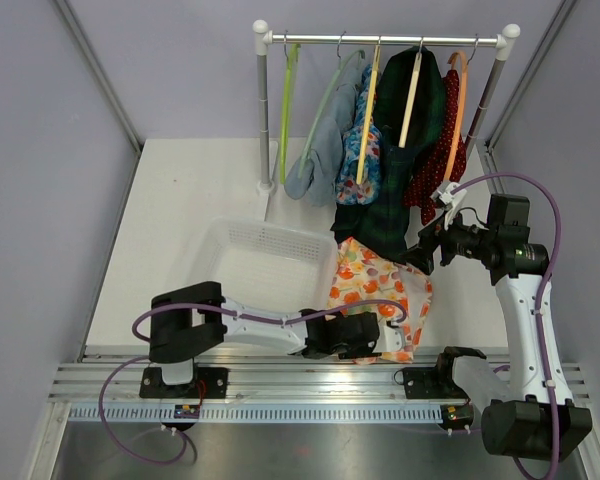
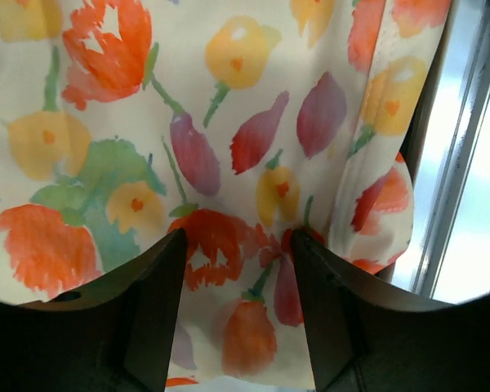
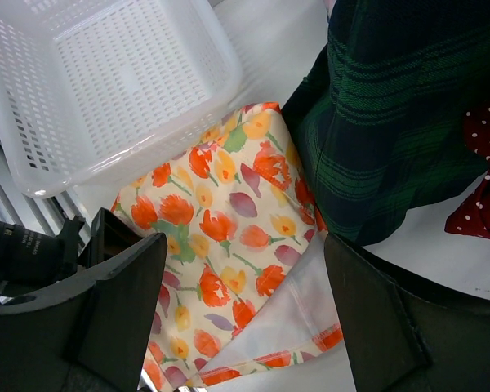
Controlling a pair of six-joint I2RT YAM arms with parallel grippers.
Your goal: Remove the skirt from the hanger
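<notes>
White cotton skirt printed with orange and yellow tulips [image 1: 375, 285] lies flat on the pale bench [image 1: 180, 200], just beside the white perforated plastic basket [image 1: 260, 270], outside it. Left fingers [image 2: 155, 294] stand apart, straddling its fabric. Right fingers [image 3: 122, 286] hang wide open above it.

- The skirt [image 2: 229, 147] is cut off by the top, left and bottom edges of the left wrist view.
- In the top view, the fingertips of the left gripper [image 1: 380, 335] are too small and dark to be told apart.
- The basket [image 3: 33, 175] is cropped at the top and left of the right wrist view.
- The skirt's far corner is in view between the basket and the plaid garment [image 3: 392, 122].
</notes>
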